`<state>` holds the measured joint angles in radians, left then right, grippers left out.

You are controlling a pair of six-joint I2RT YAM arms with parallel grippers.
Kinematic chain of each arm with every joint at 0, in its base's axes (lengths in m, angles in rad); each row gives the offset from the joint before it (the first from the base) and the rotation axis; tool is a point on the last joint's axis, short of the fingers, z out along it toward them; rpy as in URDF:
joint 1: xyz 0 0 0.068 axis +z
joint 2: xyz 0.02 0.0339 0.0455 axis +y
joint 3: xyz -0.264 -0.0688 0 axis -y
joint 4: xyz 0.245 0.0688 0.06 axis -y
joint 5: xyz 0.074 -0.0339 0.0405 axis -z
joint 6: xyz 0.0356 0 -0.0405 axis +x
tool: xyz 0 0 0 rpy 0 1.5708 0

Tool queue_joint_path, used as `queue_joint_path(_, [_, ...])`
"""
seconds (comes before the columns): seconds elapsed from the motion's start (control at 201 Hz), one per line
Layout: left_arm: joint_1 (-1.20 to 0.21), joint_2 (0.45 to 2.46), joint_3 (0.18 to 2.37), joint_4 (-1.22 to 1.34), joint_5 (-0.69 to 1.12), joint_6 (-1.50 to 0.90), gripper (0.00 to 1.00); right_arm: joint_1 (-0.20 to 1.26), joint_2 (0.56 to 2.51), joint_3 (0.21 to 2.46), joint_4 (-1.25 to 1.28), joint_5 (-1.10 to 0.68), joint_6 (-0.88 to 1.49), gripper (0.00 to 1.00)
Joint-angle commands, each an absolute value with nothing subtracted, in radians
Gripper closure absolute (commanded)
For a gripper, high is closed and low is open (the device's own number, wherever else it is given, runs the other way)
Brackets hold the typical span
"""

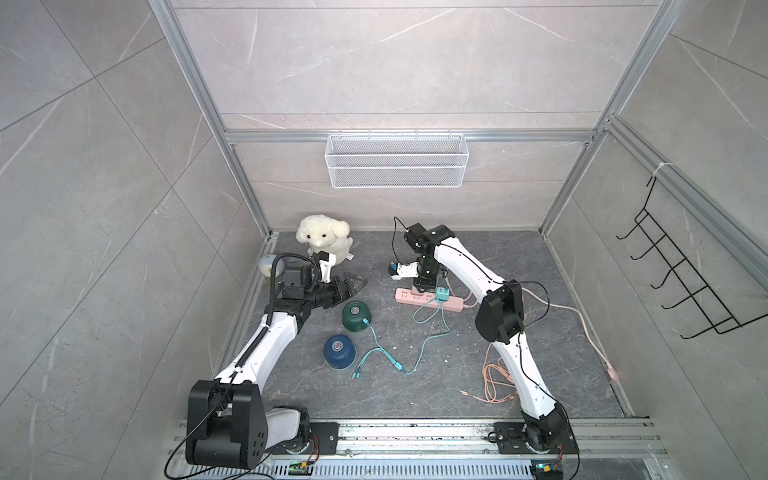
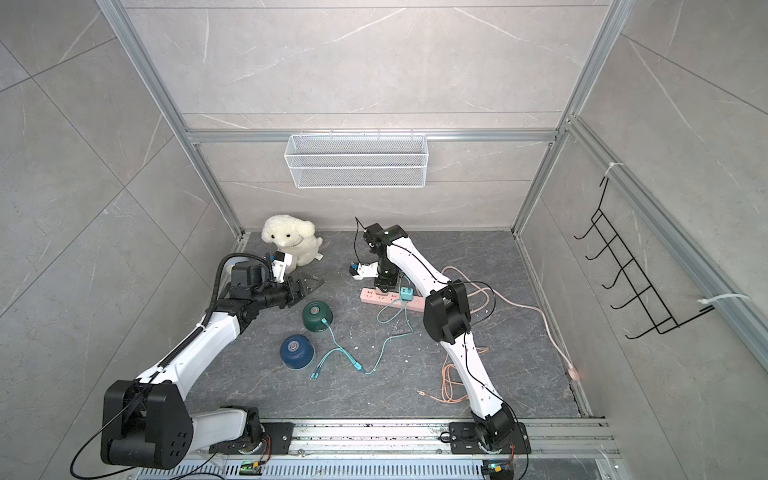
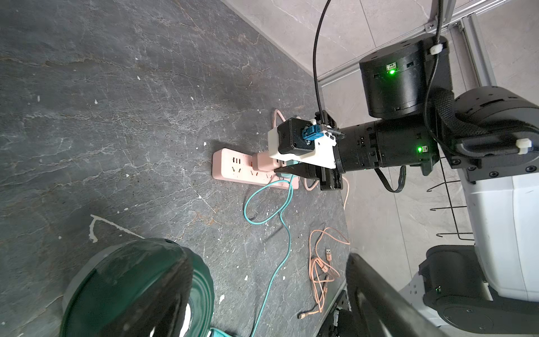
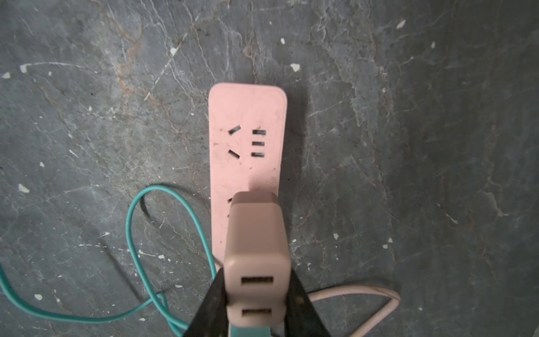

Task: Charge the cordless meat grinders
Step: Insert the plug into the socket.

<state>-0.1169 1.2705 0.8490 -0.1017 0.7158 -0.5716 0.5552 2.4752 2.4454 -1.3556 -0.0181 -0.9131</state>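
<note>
Two grinders are counted left of centre: a green grinder [image 1: 356, 316] and a blue grinder [image 1: 339, 351]. Two adapters are seen, a teal adapter [image 1: 442, 295] and a pink adapter [image 4: 256, 242], both at the one strip [image 1: 403, 296], which is laid far of centre. Two loose cables are found: a teal cable [image 1: 398, 365] in the middle and an orange cable [image 3: 320, 267] at the near right. One plush [image 1: 324, 239] and one clock [image 1: 268, 266] are placed far left. One basket [image 1: 395, 166] is hung on the far wall and one rack [image 1: 685, 262] on the right wall. Two arms are mounted at the near edge: a left arm [image 1: 266, 353] and a right arm [image 1: 465, 262].
</note>
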Motion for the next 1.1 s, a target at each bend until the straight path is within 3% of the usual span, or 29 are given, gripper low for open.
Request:
queue_joint_path(0.0, [-0.11, 1.26, 0.868, -0.101, 0.727, -0.551, 0.15, 0.559, 2.504, 2.421, -1.381, -0.002, -0.905, 0.88])
queue_joint_path(0.538, [-0.104, 1.269, 0.868, -0.111, 0.72, -0.543, 0.15, 0.597, 2.593, 2.376, -1.285, 0.098, -0.84, 0.85])
queue_joint_path(0.617, [-0.103, 1.267, 0.867, -0.113, 0.718, -0.539, 0.15, 0.596, 2.542, 2.365, -1.229, 0.059, -0.811, 0.8])
queue_joint_path(0.861, [-0.103, 1.237, 0.861, -0.132, 0.709, -0.528, 0.14, 0.601, 2.346, 2.245, -1.066, -0.036, -0.761, 0.48])
queue_joint_path(1.095, [-0.104, 1.211, 0.866, -0.164, 0.67, -0.514, 0.13, 0.599, 2.13, 2.038, -0.933, -0.006, -0.706, 0.41])
